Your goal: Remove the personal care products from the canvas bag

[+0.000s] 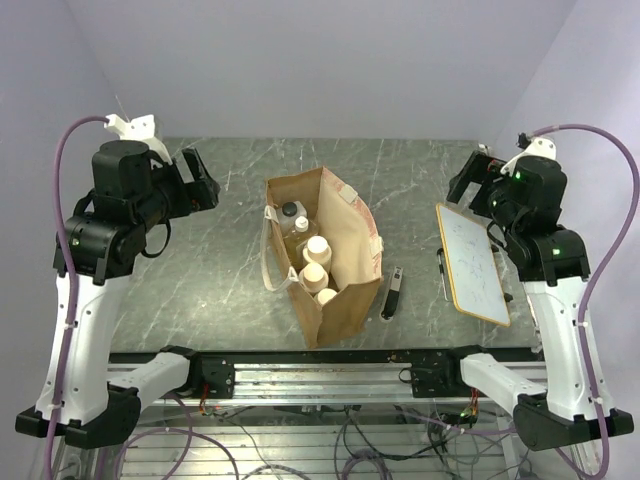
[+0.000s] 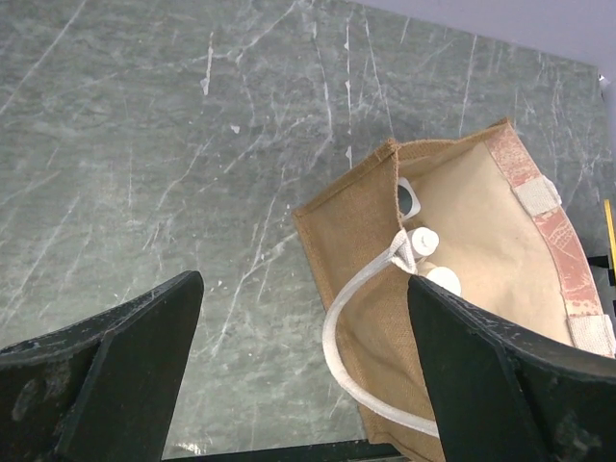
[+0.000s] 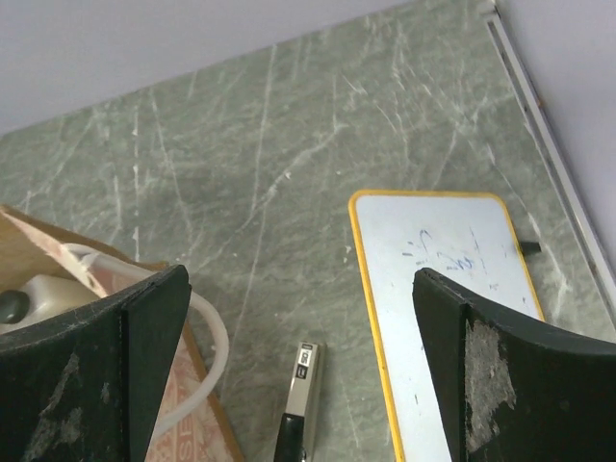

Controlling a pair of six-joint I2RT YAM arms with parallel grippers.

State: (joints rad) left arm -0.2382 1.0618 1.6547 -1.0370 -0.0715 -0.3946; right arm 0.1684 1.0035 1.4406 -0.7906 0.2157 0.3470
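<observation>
While upright, canvas bag [image 1: 343, 303] with bottles [image 1: 318, 250].

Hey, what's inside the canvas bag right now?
The canvas bag holds five small bottles: a black-capped bottle, a white-capped bottle and three tan-capped bottles. Their lower bodies and the bag's bottom are covered.
</observation>
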